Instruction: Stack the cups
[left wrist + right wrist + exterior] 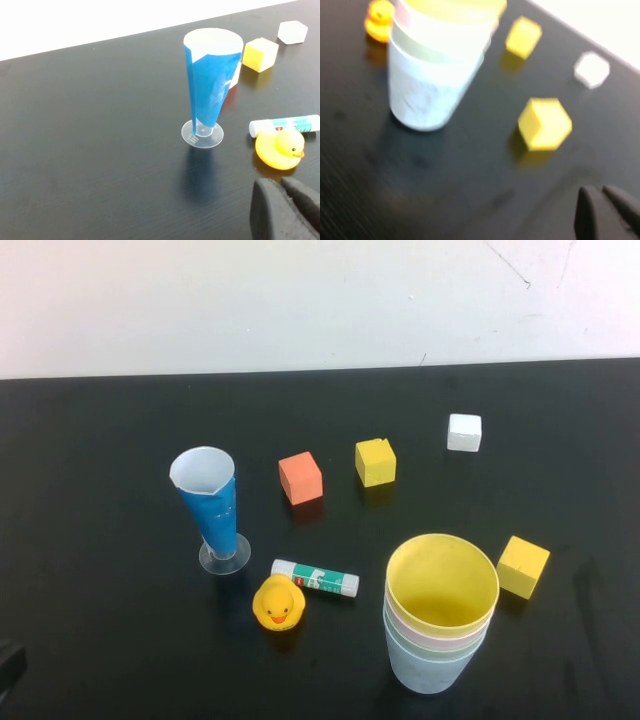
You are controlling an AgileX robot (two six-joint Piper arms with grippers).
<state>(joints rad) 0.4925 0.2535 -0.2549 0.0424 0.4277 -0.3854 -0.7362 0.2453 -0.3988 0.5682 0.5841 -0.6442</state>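
Stacked as one nest: the cups (440, 625) at about 5 o'clock on the black table (100, 440), yellow cup (442, 585) innermost, pink and pale green rims showing beneath it, light blue cup (428, 670) outermost at the bottom. Upright, standing free, touched by neither gripper.

Glue stick (316, 578) lying at 9 o'clock of the stack, green and white label with printing too small to read. No other writing legible anywhere.

Left gripper (287, 210) seen only in the left wrist view, dark fingers pressed together, empty, low over the table near the rubber duck (279, 149); in the high view just a dark scrap of that arm at the 8 o'clock corner, well apart from the stack. Right gripper (607, 212) shown only in the right wrist view, fingers together, holding nothing, near a yellow block (545, 124) and apart from the stack (437, 60).

High view alone: whole layout, with orange block (301, 478), second yellow block (375, 462) and white block (464, 432) toward 12 o'clock of the stack. Left wrist view alone: clear round foot of the tall blue cone (209, 85) in close detail; stack out of that picture. Right wrist view: side wall of the stack, blurred.
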